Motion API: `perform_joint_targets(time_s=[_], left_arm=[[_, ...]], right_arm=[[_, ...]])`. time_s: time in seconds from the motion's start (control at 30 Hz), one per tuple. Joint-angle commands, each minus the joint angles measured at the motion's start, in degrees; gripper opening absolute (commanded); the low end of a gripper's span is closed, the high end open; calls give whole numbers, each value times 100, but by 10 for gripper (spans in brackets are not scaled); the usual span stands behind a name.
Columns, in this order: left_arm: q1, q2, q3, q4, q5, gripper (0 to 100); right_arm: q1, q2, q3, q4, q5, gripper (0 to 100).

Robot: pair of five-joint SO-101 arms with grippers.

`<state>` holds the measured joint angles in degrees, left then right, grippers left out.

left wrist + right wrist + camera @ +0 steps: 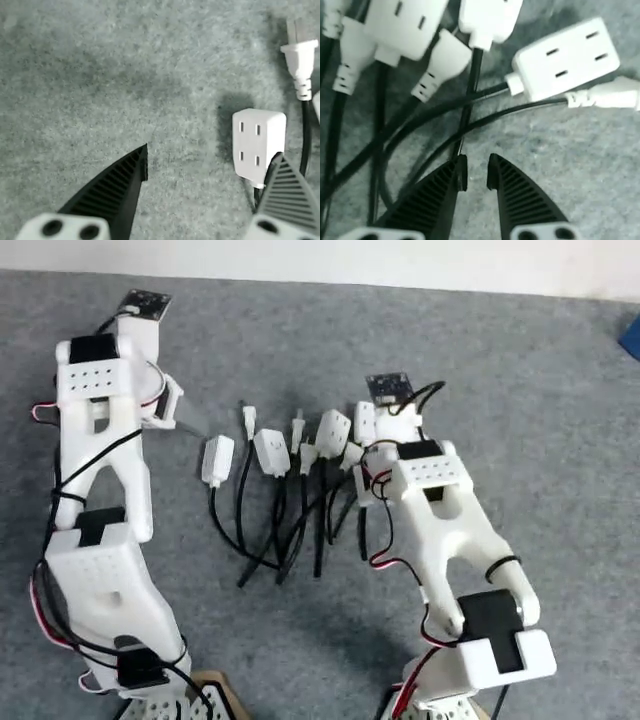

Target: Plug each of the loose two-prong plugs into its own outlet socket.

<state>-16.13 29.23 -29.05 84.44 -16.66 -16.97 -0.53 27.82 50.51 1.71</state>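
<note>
From above, you have bare grey carpet (520, 390) on every side; the plug cluster (300, 445) bunches between the arms. At the left wrist, your left gripper (214, 152) gapes wide over carpet, with a white outlet socket (257, 142) just beside one finger. At the right wrist, the right gripper (477, 159) is barely parted and empty, above black cords (420, 120).

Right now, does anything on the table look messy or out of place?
Yes. The black cords cross over each other in a tangle on the gray mat, with plugs and sockets bunched at one end. A lone socket lies apart at the left.
</note>
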Motion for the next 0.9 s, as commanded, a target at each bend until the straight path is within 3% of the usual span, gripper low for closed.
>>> perform_joint_targets(time_s=[0.0, 0.3, 0.43, 0.6, 0.87], left_arm=[[198, 57, -303, 193, 44, 368], [1112, 831, -277, 958, 79, 368], [1156, 1033, -189, 747, 334, 361], [1112, 1218, -224, 440, 299, 245], [1253, 980, -207, 378, 123, 261]], right_arm=[[224, -365, -66, -119, -176, 87], [277, -382, -233, 620, -404, 87], [567, -409, -233, 901, -360, 87], [1130, -1059, 75, 1051, 114, 87], [1429, -2273, 1279, 673, 360, 87]])
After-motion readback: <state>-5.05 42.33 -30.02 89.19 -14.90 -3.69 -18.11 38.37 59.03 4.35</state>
